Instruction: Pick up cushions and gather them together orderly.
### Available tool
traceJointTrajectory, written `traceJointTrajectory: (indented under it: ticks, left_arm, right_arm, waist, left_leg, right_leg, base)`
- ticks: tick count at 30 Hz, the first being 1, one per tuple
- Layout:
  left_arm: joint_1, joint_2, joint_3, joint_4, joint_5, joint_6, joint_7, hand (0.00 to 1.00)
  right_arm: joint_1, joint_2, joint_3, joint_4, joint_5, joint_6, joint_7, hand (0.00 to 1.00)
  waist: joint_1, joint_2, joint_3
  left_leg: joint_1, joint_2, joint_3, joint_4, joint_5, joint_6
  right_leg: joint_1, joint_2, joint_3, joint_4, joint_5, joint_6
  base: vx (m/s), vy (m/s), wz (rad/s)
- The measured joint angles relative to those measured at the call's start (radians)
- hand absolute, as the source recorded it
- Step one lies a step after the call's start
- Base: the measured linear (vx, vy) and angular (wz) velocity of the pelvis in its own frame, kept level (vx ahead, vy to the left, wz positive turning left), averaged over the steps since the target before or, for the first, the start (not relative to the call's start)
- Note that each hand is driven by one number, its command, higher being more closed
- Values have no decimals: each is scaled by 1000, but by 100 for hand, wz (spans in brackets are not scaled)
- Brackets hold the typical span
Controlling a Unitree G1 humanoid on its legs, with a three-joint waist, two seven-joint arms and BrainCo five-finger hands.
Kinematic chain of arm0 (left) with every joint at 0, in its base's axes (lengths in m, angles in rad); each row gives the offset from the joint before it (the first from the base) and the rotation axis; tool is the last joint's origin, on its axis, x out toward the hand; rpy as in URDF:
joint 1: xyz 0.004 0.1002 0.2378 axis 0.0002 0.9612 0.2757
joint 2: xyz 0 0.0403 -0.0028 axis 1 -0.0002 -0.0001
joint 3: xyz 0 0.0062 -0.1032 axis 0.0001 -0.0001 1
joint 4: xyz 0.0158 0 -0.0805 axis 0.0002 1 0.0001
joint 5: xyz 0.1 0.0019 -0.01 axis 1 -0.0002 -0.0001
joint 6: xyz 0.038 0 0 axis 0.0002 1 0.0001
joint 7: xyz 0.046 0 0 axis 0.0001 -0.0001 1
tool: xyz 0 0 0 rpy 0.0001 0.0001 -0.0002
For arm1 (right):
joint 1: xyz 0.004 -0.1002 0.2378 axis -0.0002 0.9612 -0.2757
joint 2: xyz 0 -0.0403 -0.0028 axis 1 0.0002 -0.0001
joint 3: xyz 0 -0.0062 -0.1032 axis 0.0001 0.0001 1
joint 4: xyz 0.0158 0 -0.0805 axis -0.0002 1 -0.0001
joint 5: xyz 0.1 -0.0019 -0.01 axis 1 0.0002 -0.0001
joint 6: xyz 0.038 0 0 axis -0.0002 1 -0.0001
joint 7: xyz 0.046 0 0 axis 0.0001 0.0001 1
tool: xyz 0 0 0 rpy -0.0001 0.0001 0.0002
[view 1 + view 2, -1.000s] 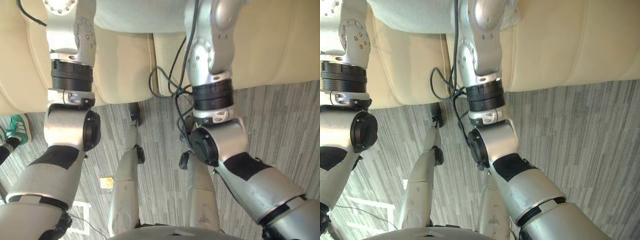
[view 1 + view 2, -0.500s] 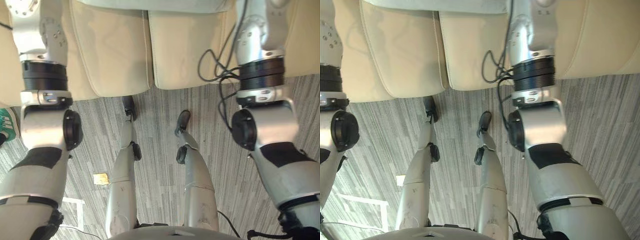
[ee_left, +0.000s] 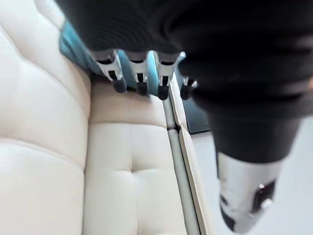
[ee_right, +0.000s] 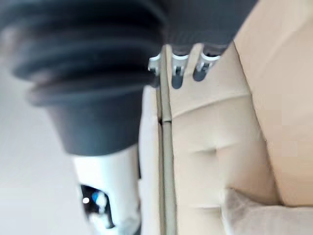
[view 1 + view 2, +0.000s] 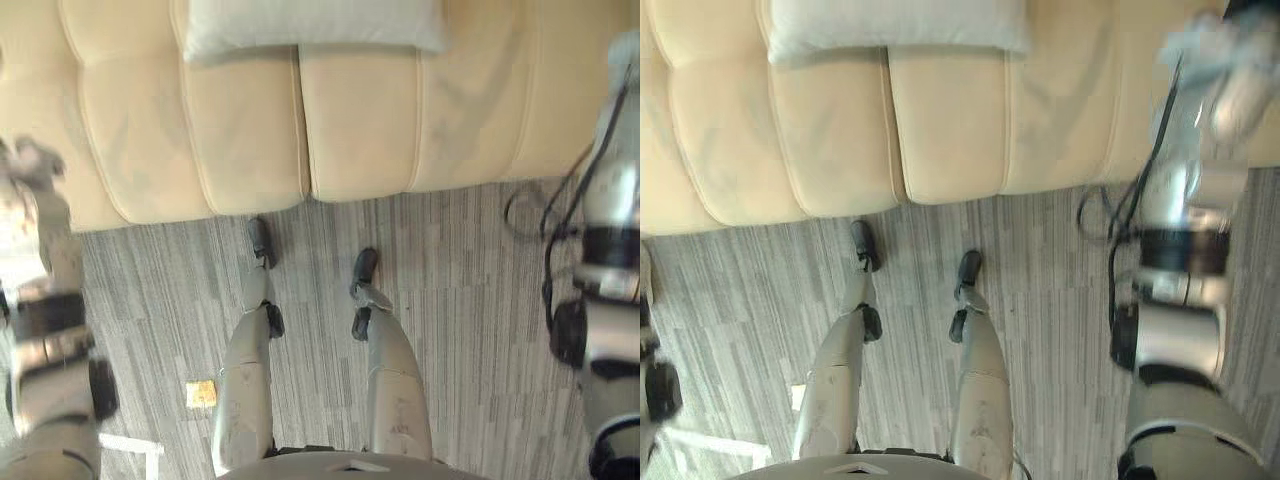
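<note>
A pale grey cushion (image 5: 315, 25) lies flat on the seat of the cream sofa (image 5: 250, 130), straight ahead, with nothing touching it. Both arms are out at the sides, well away from it. In the left wrist view my left hand (image 3: 195, 49) hovers over the sofa's tufted cream seat, its fingers (image 3: 139, 73) straight and empty. My right hand (image 4: 98, 73) also holds its fingers (image 4: 178, 68) straight over the sofa, with nothing in them. Past that hand, a corner of a pale cushion (image 4: 259, 215) rests on the seat.
The sofa's front edge runs across the view, with grey striped carpet (image 5: 460, 290) in front of it. A small yellow tag (image 5: 200, 393) and a white tape mark (image 5: 130, 445) lie on the carpet. Something teal (image 3: 73, 46) shows beyond the left hand's fingers.
Both arms have swung outward from the middle to the sides, away from the pale cushion, which stays on the sofa seat. The view has shifted and takes in more of the sofa.
</note>
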Motion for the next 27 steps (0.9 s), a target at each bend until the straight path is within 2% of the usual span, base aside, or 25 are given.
traceJointTrajectory:
  ticks: [2, 3, 6, 7, 8, 9, 12, 16, 19, 21, 27]
  left_arm:
    - [130, -78, -12, -36, 15, -4, -33, 0]
    - [213, -140, -25, -27, 16, -4, -60, 0]
    - [342, -279, -108, 49, 33, 6, -135, 0]
    - [355, -296, -120, 71, 47, 11, -148, 0]
    - [394, -342, -151, 143, 76, 22, -172, 0]
    - [413, -381, -163, 205, 110, 30, -182, 0]
    - [455, -481, -160, 413, 166, 55, -187, 0]
    - [490, -522, -125, 665, 227, 93, -188, 0]
    - [493, -529, -78, 783, 253, 110, -195, 0]
    - [492, -519, -55, 827, 280, 125, -198, 0]
    - [499, -499, -47, 902, 321, 142, -209, 0]
  right_arm:
    - [199, 77, -18, -57, -94, 4, 10, 0]
    - [300, 165, -15, -66, -150, 5, 40, 0]
    - [484, 392, 35, -38, -226, 23, 110, 0]
    - [505, 425, 46, -22, -242, 27, 121, 0]
    - [559, 516, 77, 46, -270, 34, 151, 0]
    - [600, 576, 85, 109, -294, 40, 170, 0]
    - [699, 679, 79, 312, -331, 65, 197, 0]
    - [757, 711, 70, 568, -336, 105, 220, 0]
    - [743, 710, 56, 668, -381, 116, 221, 0]
    - [735, 708, 26, 711, -418, 132, 220, 0]
    - [691, 699, -10, 784, -459, 141, 219, 0]
  waist:
    - [-11, -4, -2]
    - [-11, -13, -8]
    - [-10, -29, -24]
    - [-9, -36, -32]
    - [-7, -58, -65]
    - [-8, -66, -91]
    - [-9, -75, -165]
    - [-12, -72, -252]
    - [-10, -70, -275]
    - [-11, -70, -300]
    - [-9, -76, -315]
  left_leg:
    - [54, -14, -16, 0, -12, 18]
    - [97, -17, -15, 0, -14, 31]
    - [212, -16, -13, 0, -27, 46]
    - [231, -15, -9, 0, -30, 45]
    - [282, -13, 11, 1, -49, 42]
    - [318, -10, 16, 7, -64, 34]
    - [429, -1, 41, 25, -112, 27]
    - [534, 12, 83, 37, -156, 12]
    - [612, 10, 113, -3, -156, 7]
    - [644, 5, 124, -4, -165, 5]
    - [719, -12, 179, -9, -186, 8]
  right_leg:
    - [58, -13, -10, 15, -30, 6]
    - [100, -16, -13, 15, -43, 6]
    - [224, -14, -21, -6, -60, 8]
    - [240, -12, -14, -7, -63, 7]
    - [280, -5, 1, -17, -70, 7]
    - [320, 5, 6, -38, -70, 7]
    - [445, 19, 27, -102, -72, 7]
    - [560, 34, 61, -175, -47, 9]
    - [620, 43, 92, -219, -31, 12]
    - [654, 41, 108, -244, -20, 16]
    - [703, 34, 183, -280, 9, 19]
  base:
    - [103, -123, 41]
    - [129, -148, 17]
    - [90, -114, 1]
    - [94, -120, -28]
    - [75, -90, -35]
    - [96, -113, -35]
    - [96, -91, -28]
    - [76, -23, -32]
    - [37, 15, -32]
    - [13, 38, -22]
    - [-15, 48, -29]
